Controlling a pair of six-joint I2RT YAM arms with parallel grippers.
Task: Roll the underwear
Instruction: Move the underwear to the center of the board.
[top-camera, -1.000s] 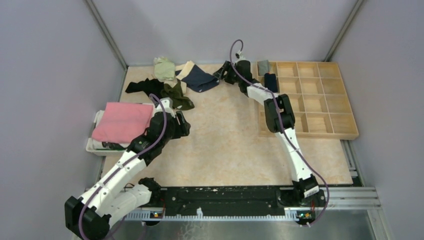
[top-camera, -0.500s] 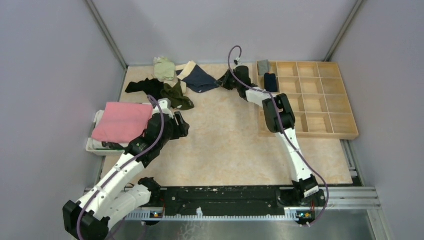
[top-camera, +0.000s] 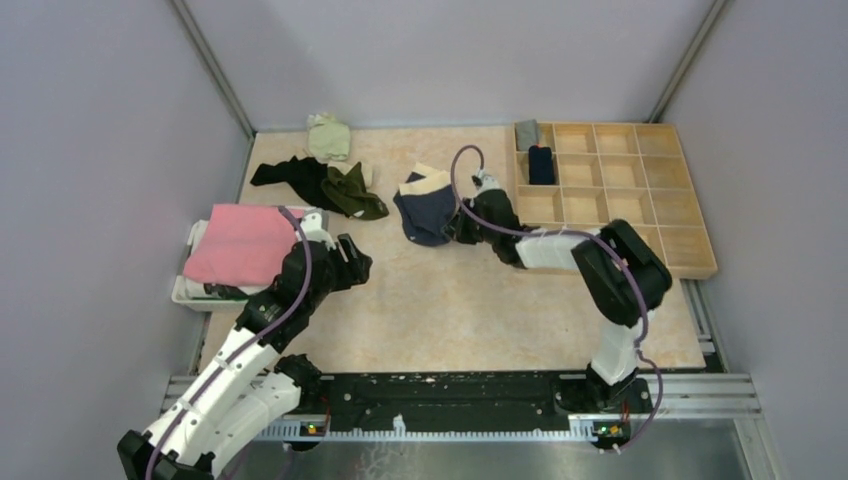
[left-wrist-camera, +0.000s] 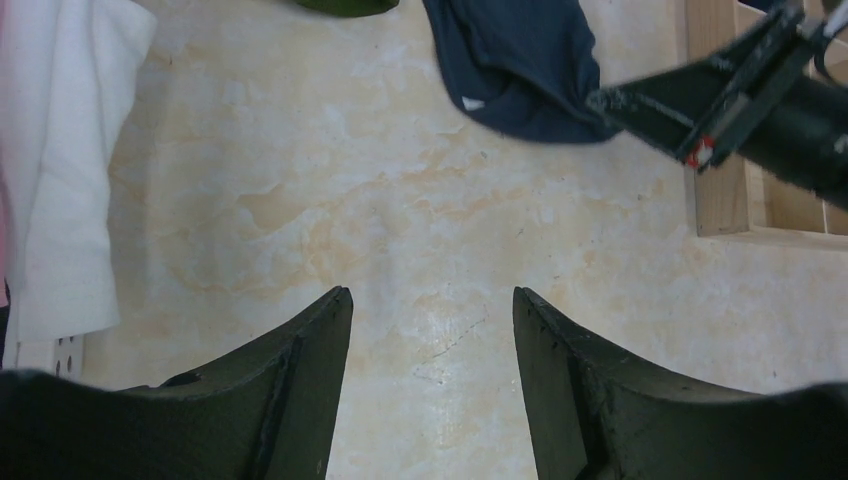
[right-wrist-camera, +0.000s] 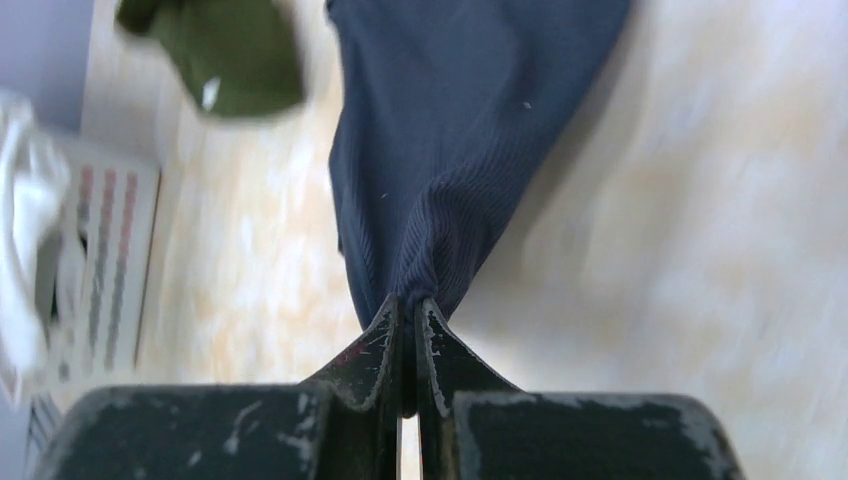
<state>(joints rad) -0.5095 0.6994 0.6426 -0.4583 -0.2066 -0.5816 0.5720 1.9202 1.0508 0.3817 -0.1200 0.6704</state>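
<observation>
The navy underwear with a beige waistband lies bunched on the table's middle. My right gripper is shut on its right edge. In the right wrist view the fingers pinch a fold of the navy ribbed cloth. My left gripper hovers open to the left, with nothing between its fingers but bare tabletop. The navy underwear lies ahead of it, with the right gripper at its edge. Olive green underwear, a dark piece and a pale green piece lie at the back left.
A folded pink cloth lies on a white bin at the left edge. A wooden compartment tray stands at the right, with a dark roll and a grey roll in its far-left cells.
My right gripper has shut on the navy underwear and pulled it from the back of the table towards the middle. The left arm has drawn back slightly, still open.
</observation>
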